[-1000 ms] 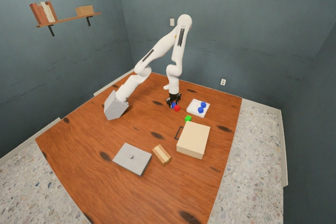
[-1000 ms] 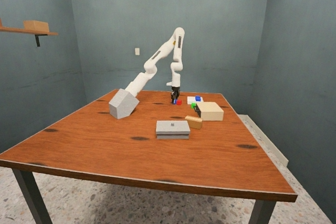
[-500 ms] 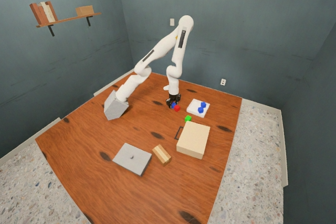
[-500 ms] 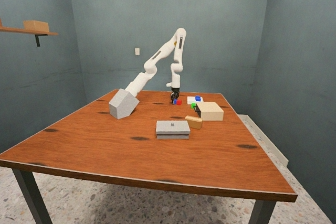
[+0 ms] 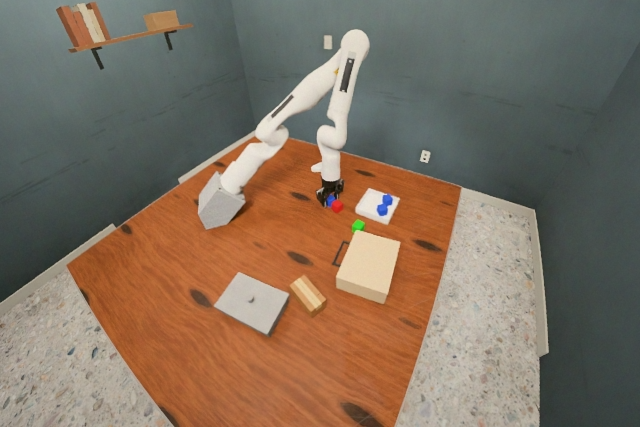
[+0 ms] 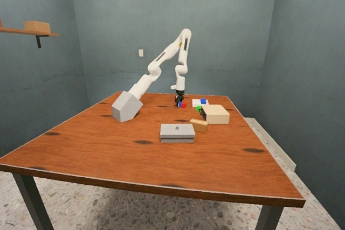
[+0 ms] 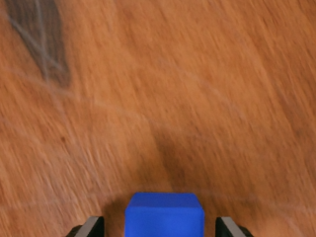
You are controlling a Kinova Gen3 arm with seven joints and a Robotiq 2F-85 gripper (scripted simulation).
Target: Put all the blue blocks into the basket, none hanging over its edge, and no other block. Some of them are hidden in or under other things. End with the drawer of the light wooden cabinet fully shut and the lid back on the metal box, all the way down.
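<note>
My gripper (image 5: 329, 201) (image 6: 178, 105) (image 7: 159, 228) is open, low over the table, its fingers on either side of a blue block (image 7: 165, 217) with gaps at both sides. A red block (image 5: 337, 206) (image 6: 184, 105) sits close beside that blue block. The white basket (image 5: 371, 216) (image 6: 195, 104) holds two blue blocks (image 5: 387, 199) (image 5: 382, 209), which sit near its right side. The light wooden cabinet (image 5: 369, 262) (image 6: 216, 113) has a dark handle; its drawer looks shut, but its front is mostly hidden. The metal box (image 6: 177, 140) has its knobbed lid (image 5: 250, 303) (image 6: 177, 134) on top.
A green block (image 5: 358, 226) (image 6: 198, 108) lies between the basket and the cabinet. A striped wooden block (image 5: 308, 295) (image 6: 199, 125) lies between the metal box and the cabinet. The robot's grey base (image 5: 219, 205) (image 6: 126, 107) stands at the left.
</note>
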